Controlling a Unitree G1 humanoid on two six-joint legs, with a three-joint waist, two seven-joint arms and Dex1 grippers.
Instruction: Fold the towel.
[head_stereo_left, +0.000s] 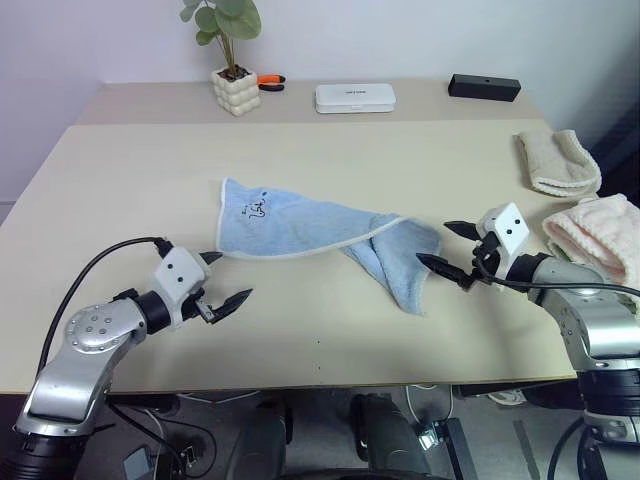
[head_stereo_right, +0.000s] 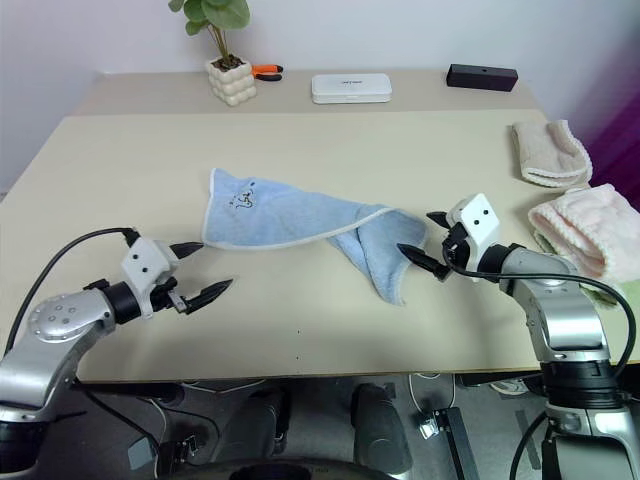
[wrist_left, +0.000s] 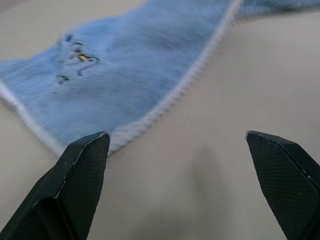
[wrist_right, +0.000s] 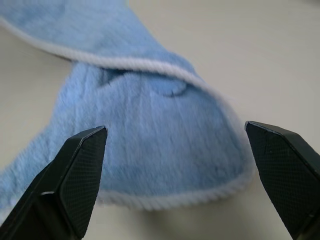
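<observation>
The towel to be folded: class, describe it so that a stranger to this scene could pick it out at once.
On the beige table, look to the middle, between the two open grippers. The towel lies there crumpled and twisted. Unlike the beige towel and the pink towel at the right edge, it is light blue with white trim and a small embroidered figure.

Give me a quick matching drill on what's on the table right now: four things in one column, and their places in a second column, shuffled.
Things:
1. light blue terry towel
2. beige rolled towel
3. pale pink folded towel
4. small green plant in a white bumpy pot

Places:
A. at the table's right edge, nearest the right tool
B. at the back, beside an orange-handled item
C. lying crumpled mid-table, between the two open tools
D. on the right side, just behind the pink one

Pairs: 1-C, 2-D, 3-A, 4-B
</observation>
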